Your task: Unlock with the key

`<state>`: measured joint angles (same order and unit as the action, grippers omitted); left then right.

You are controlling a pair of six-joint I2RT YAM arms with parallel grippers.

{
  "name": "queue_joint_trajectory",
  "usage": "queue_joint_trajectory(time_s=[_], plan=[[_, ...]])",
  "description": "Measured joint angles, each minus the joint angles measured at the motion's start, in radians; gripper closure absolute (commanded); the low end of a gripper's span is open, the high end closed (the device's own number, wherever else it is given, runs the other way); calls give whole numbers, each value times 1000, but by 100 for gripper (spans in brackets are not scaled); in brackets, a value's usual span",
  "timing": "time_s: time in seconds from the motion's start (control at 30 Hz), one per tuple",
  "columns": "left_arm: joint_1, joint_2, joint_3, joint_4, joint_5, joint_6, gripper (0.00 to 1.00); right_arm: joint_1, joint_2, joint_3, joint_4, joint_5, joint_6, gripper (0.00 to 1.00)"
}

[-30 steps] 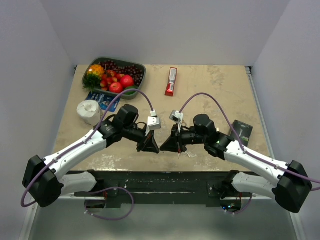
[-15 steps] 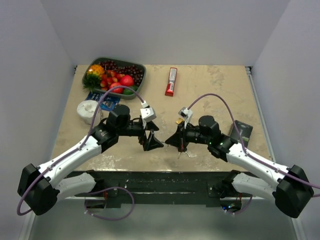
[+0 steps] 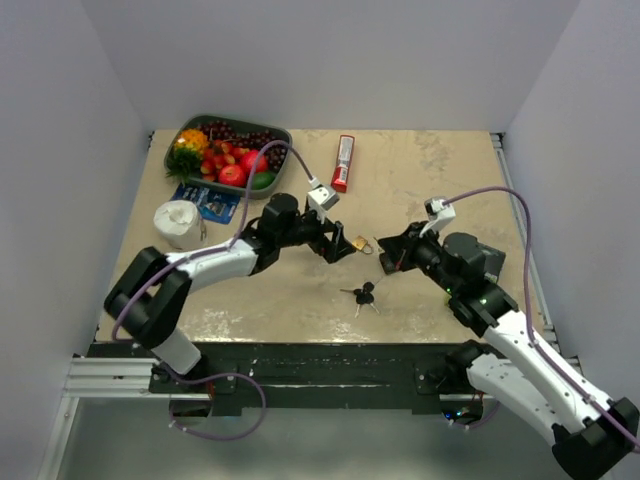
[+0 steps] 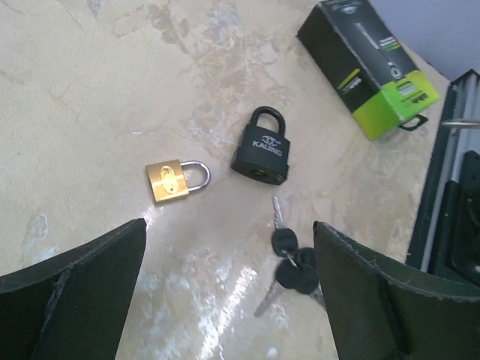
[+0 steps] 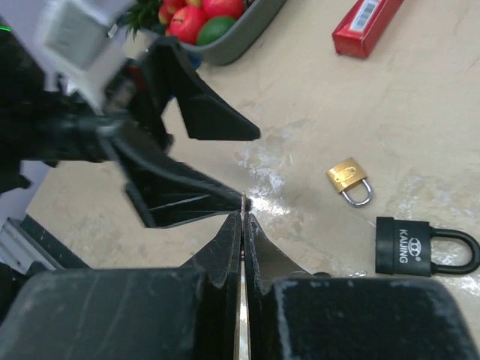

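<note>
The key (image 4: 291,259), a bunch with black heads and silver blades, lies loose on the table (image 3: 440,180); the overhead view shows the key (image 3: 362,296) in front of both grippers. My left gripper (image 4: 229,225) hangs open and empty above the table, the bunch near its right finger. A black padlock (image 4: 261,146) and a small brass padlock (image 4: 174,180) lie just beyond it. In the overhead view my left gripper (image 3: 342,248) is beside the brass padlock (image 3: 358,243). My right gripper (image 5: 244,202) is shut, its tips facing the left fingers (image 5: 202,112), with the black padlock (image 5: 420,247) to its right.
A tray of fruit (image 3: 175,150) stands at the back left, a red box (image 3: 343,163) behind the grippers. A white roll (image 3: 180,222) and blue packet (image 3: 205,200) lie at the left. A black and green box (image 4: 367,64) lies at the right under the right arm.
My left gripper has opened and its arm has swung from the near edge toward the table's middle. The right arm has drawn back to the right. The key bunch now lies on the table.
</note>
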<state>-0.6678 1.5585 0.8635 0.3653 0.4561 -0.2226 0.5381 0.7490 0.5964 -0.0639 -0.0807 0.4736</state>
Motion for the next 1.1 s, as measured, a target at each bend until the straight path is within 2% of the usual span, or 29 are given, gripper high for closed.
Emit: queue_joint_trajectory(time_s=[0.23, 0.57, 0.77, 1.1], plan=[[0, 280, 178, 91, 27, -5, 5, 0, -137, 19, -115, 92, 8, 100], [0, 562, 439, 101, 98, 8, 5, -1, -170, 37, -251, 109, 13, 100], [0, 648, 508, 35, 106, 42, 4, -2, -191, 60, -282, 114, 13, 100], [0, 663, 486, 31, 114, 85, 4, -2, -195, 60, -284, 114, 13, 100]])
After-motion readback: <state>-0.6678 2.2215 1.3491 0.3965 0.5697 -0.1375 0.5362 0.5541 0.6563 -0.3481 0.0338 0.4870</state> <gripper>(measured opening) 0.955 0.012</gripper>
